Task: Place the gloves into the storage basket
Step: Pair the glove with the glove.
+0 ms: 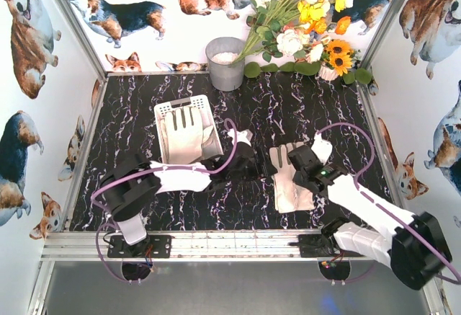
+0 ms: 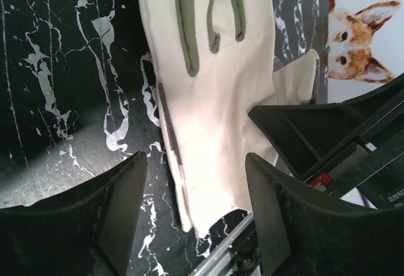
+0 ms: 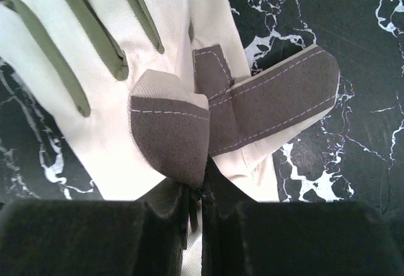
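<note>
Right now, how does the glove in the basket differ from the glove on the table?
The basket glove lies inside the basket, untouched; the table glove lies on the black tabletop, pinched by the right gripper. The table glove shows a folded grey patch; the basket glove shows only cream with dark finger stripes. Both are mostly cream.

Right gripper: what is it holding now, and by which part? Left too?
Right gripper is shut on the glove on the table, pinching a raised fold at its grey patch. Left gripper is open over that glove, holding nothing.
</note>
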